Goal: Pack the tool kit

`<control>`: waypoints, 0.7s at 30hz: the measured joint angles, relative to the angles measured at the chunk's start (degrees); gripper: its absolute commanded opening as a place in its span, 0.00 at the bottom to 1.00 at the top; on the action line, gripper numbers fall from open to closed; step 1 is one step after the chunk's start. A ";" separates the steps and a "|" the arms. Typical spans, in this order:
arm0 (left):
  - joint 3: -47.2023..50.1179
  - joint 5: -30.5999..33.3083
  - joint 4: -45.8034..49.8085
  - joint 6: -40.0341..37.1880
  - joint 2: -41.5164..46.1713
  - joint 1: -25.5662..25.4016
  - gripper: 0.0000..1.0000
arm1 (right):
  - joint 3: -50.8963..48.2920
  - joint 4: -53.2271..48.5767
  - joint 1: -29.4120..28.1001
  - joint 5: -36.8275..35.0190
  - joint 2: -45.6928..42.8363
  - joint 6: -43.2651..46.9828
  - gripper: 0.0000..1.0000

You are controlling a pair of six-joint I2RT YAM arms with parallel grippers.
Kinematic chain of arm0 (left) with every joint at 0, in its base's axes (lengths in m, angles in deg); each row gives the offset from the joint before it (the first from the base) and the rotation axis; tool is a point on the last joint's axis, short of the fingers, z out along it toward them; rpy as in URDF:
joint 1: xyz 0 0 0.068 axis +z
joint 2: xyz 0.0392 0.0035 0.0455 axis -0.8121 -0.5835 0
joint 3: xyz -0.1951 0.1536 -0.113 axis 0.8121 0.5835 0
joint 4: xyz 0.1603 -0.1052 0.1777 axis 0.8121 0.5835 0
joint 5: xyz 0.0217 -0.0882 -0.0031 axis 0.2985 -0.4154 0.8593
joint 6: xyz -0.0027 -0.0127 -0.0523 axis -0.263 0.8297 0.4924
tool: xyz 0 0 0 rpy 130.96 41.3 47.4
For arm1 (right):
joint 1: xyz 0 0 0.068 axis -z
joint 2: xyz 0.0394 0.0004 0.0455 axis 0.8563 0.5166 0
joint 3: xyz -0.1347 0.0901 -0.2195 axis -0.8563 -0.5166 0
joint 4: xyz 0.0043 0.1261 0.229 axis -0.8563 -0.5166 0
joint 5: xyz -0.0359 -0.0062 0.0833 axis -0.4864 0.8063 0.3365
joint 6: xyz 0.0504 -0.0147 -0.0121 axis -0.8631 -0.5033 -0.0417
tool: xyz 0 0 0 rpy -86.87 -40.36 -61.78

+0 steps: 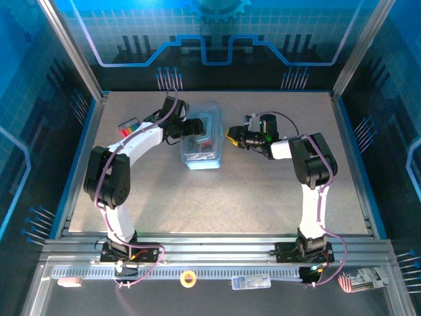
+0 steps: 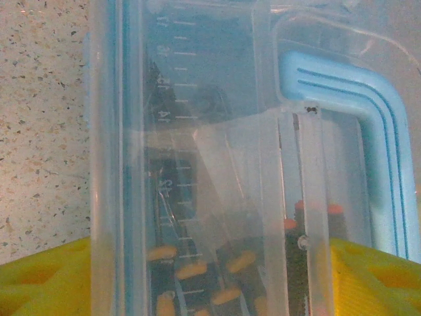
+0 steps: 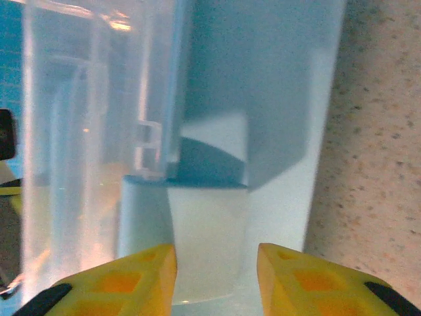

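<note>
The tool kit case (image 1: 202,135), clear plastic with light blue trim, lies in the middle of the table. Through its wall I see black tools with orange ends (image 2: 191,270) and on its outside a blue handle (image 2: 368,105). My left gripper (image 1: 192,127) reaches in from the case's left side. In the left wrist view the left gripper (image 2: 209,253) stands wide, its yellow fingers (image 2: 46,276) flush against a section of the case. My right gripper (image 1: 231,137) is at the case's right edge. There the right gripper (image 3: 216,253) is partly open with a pale latch tab (image 3: 207,230) between its tips.
A small bundle of coloured tools (image 1: 128,125) lies on the table left of the left arm. On the front rail below the arm bases sit a tape roll (image 1: 188,278), a pink block (image 1: 69,282), a clear packet (image 1: 250,282) and a striped pack (image 1: 360,280).
</note>
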 measured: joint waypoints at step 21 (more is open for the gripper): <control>0.11 -0.68 -0.22 0.00 0.07 0.15 0.38 | 0.52 13.88 -0.15 6.49 5.20 -8.44 0.56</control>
